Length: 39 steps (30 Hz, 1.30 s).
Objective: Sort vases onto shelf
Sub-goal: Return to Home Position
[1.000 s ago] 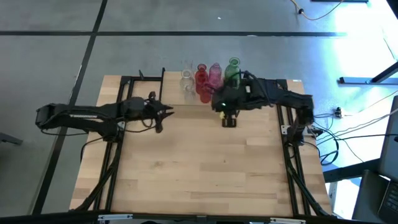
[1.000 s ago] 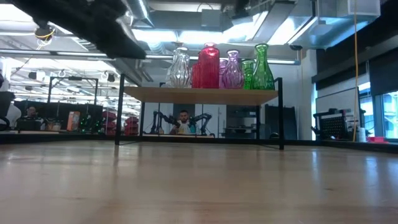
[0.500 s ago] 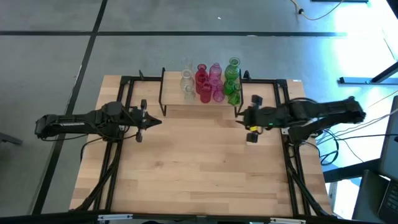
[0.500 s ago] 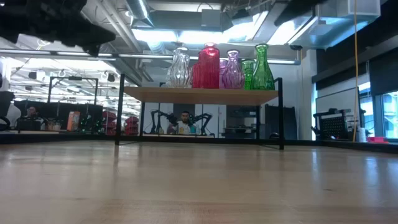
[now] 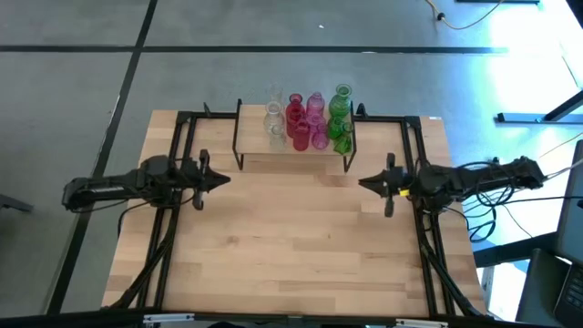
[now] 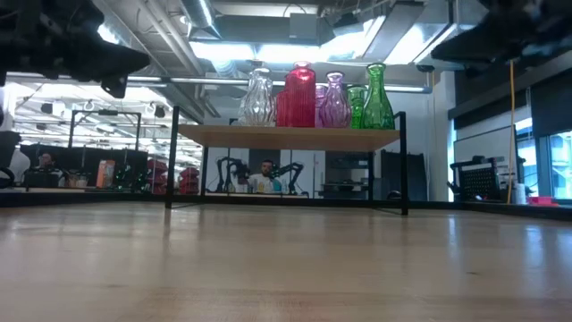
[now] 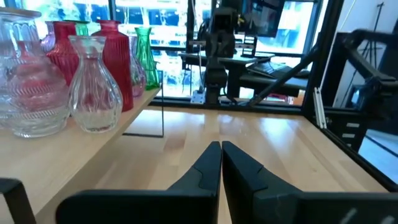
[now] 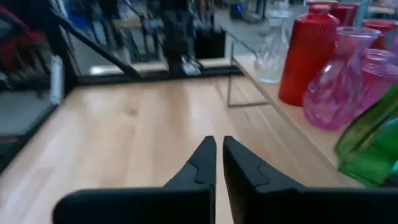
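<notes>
The left gripper (image 5: 219,179) hovers centre-left, fingers pressed together, holding nothing. The vases (image 5: 308,117) (clear, red, pink, green) stand clustered on the shelf (image 5: 291,158) at upper centre. The right gripper (image 5: 366,184) sits centre-right, likewise closed and empty.

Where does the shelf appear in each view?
High view: shelf at the table's far edge, centred.
Low view: shelf mid-picture, raised.
Left wrist view: shelf beneath clear vases.
Right wrist view: shelf beneath a pink vase.
Shared landmark: the red vase.
</notes>
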Available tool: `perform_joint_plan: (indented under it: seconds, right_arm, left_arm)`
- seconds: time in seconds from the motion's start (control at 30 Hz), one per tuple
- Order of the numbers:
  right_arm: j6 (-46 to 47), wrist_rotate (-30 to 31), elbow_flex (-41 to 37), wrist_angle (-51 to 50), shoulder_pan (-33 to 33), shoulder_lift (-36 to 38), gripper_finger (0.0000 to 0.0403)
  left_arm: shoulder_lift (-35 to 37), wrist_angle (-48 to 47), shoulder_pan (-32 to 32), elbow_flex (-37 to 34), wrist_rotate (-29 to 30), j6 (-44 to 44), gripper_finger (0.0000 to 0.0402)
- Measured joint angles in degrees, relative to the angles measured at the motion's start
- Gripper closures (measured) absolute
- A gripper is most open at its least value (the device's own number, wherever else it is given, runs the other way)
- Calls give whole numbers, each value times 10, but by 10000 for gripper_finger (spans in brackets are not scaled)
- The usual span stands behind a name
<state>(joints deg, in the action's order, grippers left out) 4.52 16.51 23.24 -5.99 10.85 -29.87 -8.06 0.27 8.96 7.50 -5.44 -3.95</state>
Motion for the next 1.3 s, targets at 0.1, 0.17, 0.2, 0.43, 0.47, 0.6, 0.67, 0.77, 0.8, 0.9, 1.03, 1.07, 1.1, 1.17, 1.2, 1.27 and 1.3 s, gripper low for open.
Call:
perform_joint_plan:
  seconds: [0.1, 0.17, 0.2, 0.43, 0.47, 0.6, 0.67, 0.77, 0.8, 0.9, 1.03, 1.07, 1.1, 1.17, 1.2, 1.27, 1.3]
  right_arm:
    - [1, -20, -56, 45, 0, 49, 393]
    - [3, -22, -86, 75, 0, 74, 400]
    - [6, -22, -100, 85, 0, 87, 401]
    - [35, -24, -178, 135, 0, 137, 402]
    - [40, -24, -185, 143, 0, 141, 401]
    - [42, -24, -216, 160, 0, 152, 400]
    - [45, -25, -229, 162, 0, 158, 400]
    - [44, -27, -229, 162, 0, 162, 400]
    - [42, -27, -229, 165, 0, 161, 400]
    - [43, -25, -229, 161, 0, 161, 400]
    - [45, -26, -229, 129, 0, 160, 400]
    - [45, -26, -229, 123, 0, 161, 400]
    - [45, -26, -229, 118, 0, 161, 400]
    - [45, -26, -229, 108, 0, 160, 400]
    - [45, -26, -229, 104, 0, 160, 400]
    - [45, -26, -229, 97, 0, 160, 400]
    - [45, -26, -229, 95, 0, 160, 400]
  left_arm:
    - [31, -3, 0, -15, 0, 0, 393]
    - [52, -4, 0, -27, 0, 0, 393]
    - [62, -3, 0, -32, 0, -1, 393]
    - [79, -3, 0, -64, 1, -6, 393]
    - [80, 5, 0, -67, 3, -8, 393]
    - [79, 13, 0, -70, -1, -6, 393]
    - [79, 13, 0, -70, -1, -6, 393]
    - [79, 13, 0, -70, -3, 0, 393]
    - [79, 13, 0, -70, -2, 4, 393]
    - [79, 10, 0, -70, 34, -12, 393]
    - [75, 5, 0, -70, 69, -18, 393]
    - [75, 5, 0, -70, 74, -19, 393]
    - [75, 5, 0, -70, 78, -19, 393]
    - [75, 5, 0, -70, 78, -19, 393]
    - [75, 5, 0, -70, 77, -19, 393]
    - [75, 5, 0, -70, 77, -19, 393]
    - [75, 5, 0, -70, 77, -19, 393]
